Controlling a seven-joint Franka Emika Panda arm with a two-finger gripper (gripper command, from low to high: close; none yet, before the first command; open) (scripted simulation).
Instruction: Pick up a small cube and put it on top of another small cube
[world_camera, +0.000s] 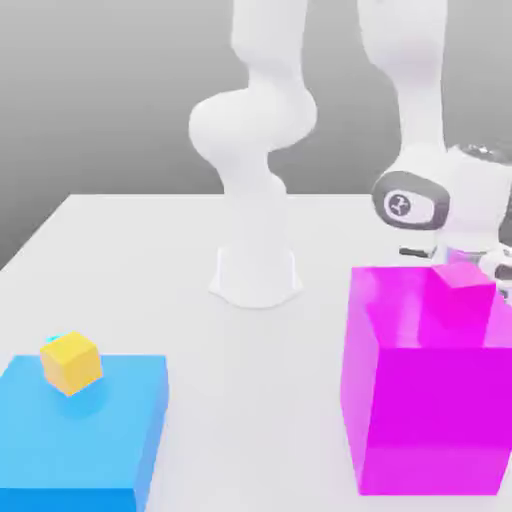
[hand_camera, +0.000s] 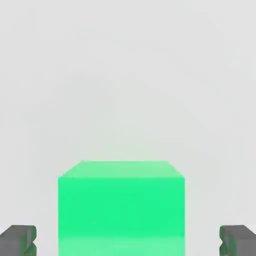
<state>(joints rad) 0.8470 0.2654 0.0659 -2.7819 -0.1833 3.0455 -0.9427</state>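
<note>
End effector spread wide, nothing gripped, green cube btwn fingertips (prob. the pick target). Step: pre-grasp, approx. Next: centre, lower, then close.

raised exterior view facing arm, close downward hand view

Small cubes: two, one orange and one magenta. Large blocks: two, one blue slab and one tall magenta block. Green blocks: one; relative size cannot be determined. Cyan items: one partly hidden patch, kind not identifiable. Robot arms: one. Tabletops: one, carrying the slab and the tall block.
</note>
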